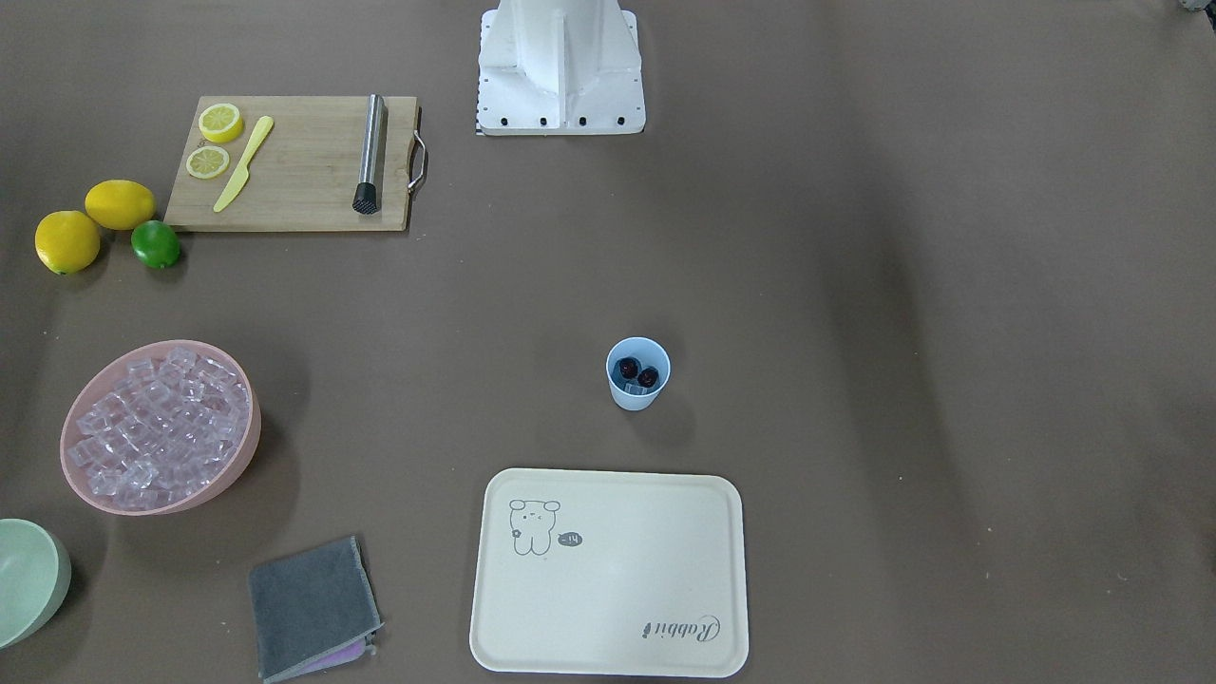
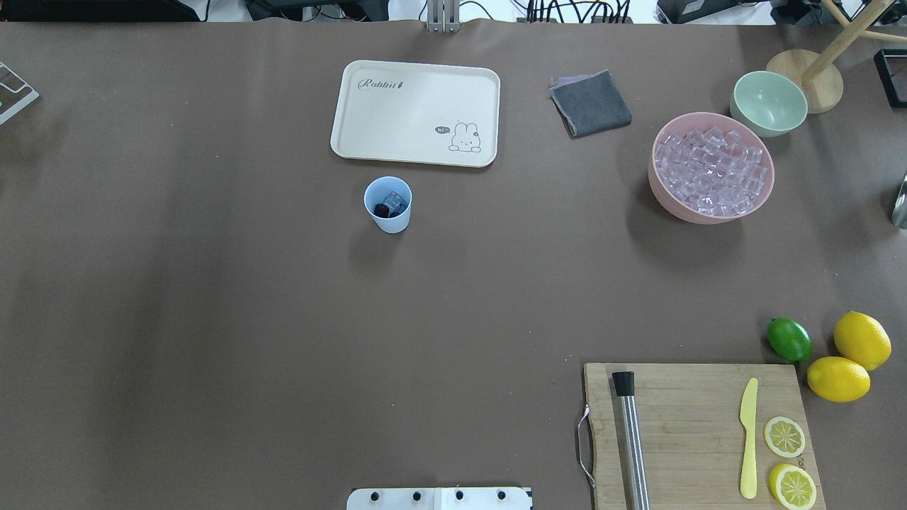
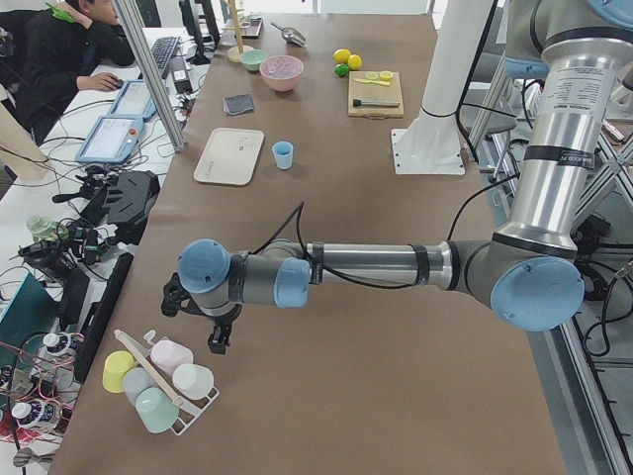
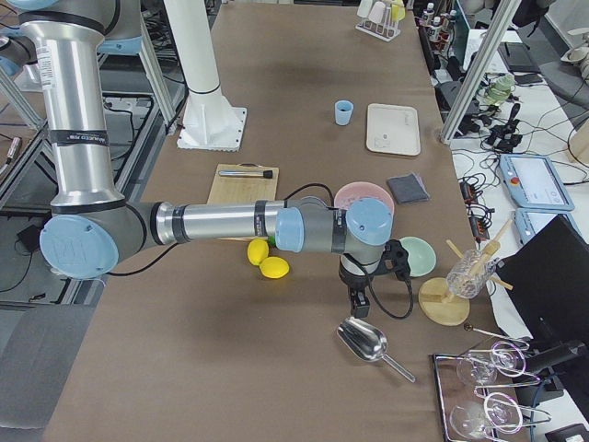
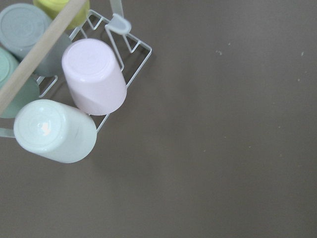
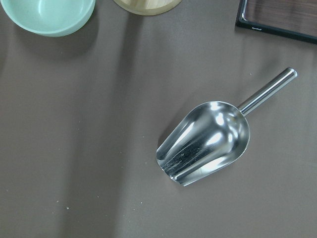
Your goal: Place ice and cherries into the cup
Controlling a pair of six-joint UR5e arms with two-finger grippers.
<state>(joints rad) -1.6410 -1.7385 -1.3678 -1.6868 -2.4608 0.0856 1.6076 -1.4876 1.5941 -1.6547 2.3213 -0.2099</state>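
The light blue cup stands upright mid-table, also in the overhead view. Two dark cherries and a clear ice cube lie inside it. Many more ice cubes fill the pink bowl. My left gripper hangs far from the cup, over a rack of cups. My right gripper hangs over a metal scoop at the other table end. Both grippers show only in the side views, so I cannot tell whether they are open or shut.
A cream tray lies beside the cup. A grey cloth, a pale green bowl, a cutting board with muddler, knife and lemon slices, two lemons and a lime lie on my right side.
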